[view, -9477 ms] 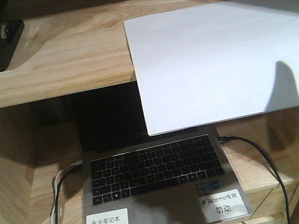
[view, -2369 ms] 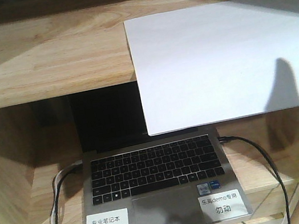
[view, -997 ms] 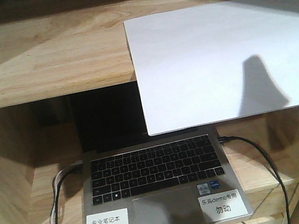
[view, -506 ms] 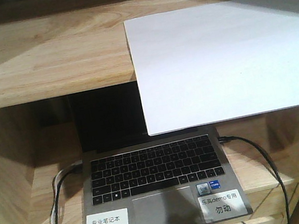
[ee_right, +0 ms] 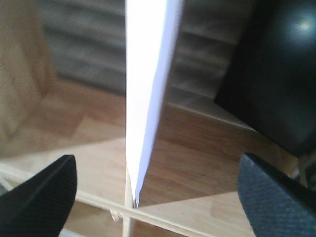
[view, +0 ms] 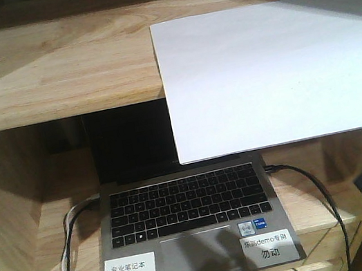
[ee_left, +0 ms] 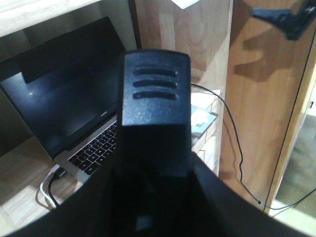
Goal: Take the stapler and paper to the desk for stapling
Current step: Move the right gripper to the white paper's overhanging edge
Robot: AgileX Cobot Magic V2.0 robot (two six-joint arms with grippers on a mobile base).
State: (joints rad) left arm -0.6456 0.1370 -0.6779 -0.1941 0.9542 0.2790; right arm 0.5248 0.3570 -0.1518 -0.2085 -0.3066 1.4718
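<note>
The paper (view: 275,70) lies on the shelf (view: 52,81) above the laptop (view: 194,228), with its front edge hanging over the screen. The right claw (ee_right: 155,168) is spread wide, and its 2 fingers (ee_right: 39,197) are not touching the paper edge. The left claw (ee_left: 153,197) is clenched on the stapler (ee_left: 155,94), near the laptop.

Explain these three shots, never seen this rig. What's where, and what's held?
It is a two-armed robot with a camera facing forward and one on each wrist. The front view shows a wooden shelving unit: a white sheet of paper overhangs the upper shelf, and an open laptop sits below. The left wrist view looks along the left gripper, which appears closed on a black stapler. The right wrist view shows the right gripper open, its fingertips either side of the paper's edge, not touching it.
</note>
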